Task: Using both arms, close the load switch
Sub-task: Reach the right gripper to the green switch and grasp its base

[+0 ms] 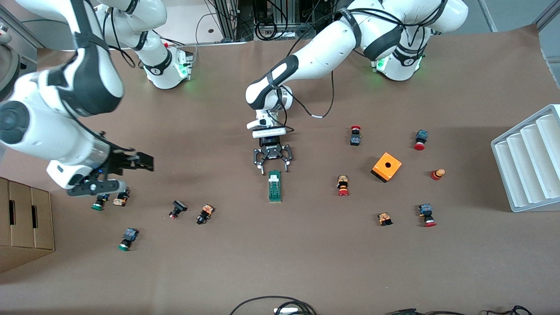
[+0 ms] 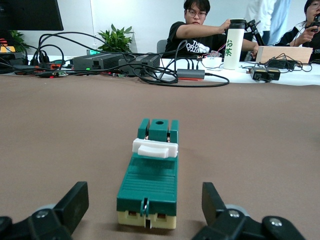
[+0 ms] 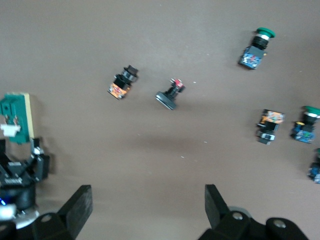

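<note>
Your left gripper [image 1: 273, 165] spread wide just short of the load switch [image 1: 274, 186], your right gripper [image 1: 131, 168] open, raised above push buttons [image 1: 121, 199].

The left hand [image 1: 272, 162] sits low at the tabletop's middle, fingers [image 2: 72, 200] spread wide. The right hand [image 1: 114, 175] hangs raised over the right arm's end, fingers [image 3: 80, 205] apart.
</note>
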`<state>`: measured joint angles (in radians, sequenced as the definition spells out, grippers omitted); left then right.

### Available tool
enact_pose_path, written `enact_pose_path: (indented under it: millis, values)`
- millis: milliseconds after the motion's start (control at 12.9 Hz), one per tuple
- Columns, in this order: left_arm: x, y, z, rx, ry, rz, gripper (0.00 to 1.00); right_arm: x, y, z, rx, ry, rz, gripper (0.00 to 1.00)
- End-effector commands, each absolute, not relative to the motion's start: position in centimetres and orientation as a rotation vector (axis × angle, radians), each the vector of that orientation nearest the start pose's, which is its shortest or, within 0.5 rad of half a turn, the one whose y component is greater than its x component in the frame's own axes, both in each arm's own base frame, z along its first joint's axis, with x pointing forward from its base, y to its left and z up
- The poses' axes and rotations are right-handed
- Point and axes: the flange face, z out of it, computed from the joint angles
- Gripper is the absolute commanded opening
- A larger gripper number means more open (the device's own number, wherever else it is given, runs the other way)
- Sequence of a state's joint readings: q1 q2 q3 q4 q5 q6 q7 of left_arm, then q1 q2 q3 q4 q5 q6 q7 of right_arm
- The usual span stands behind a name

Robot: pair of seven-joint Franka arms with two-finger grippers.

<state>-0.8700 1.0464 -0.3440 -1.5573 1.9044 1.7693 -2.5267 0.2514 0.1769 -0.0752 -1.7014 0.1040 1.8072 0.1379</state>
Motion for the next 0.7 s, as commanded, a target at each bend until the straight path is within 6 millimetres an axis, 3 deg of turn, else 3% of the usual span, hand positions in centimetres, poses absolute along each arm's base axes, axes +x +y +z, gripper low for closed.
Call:
enact_pose_path:
  millis: [0,387,618]
  values:
    - [34.1,-58.4,5.8,-2.433,-0.186,-1.897,1.00,60.5,16.9,46.0,-3.021,0.189,0.123,1.00]
    - [34.3,-58.8,5.6,-2.431,-0.167,-1.924,0.97,59.9,27.7,41.3,-2.908,0.604,0.076,1.00]
    - [34.3,-58.7,5.5,-2.431,-0.169,-1.925,0.80,59.0,33.1,38.1,-2.829,0.843,0.038,1.00]
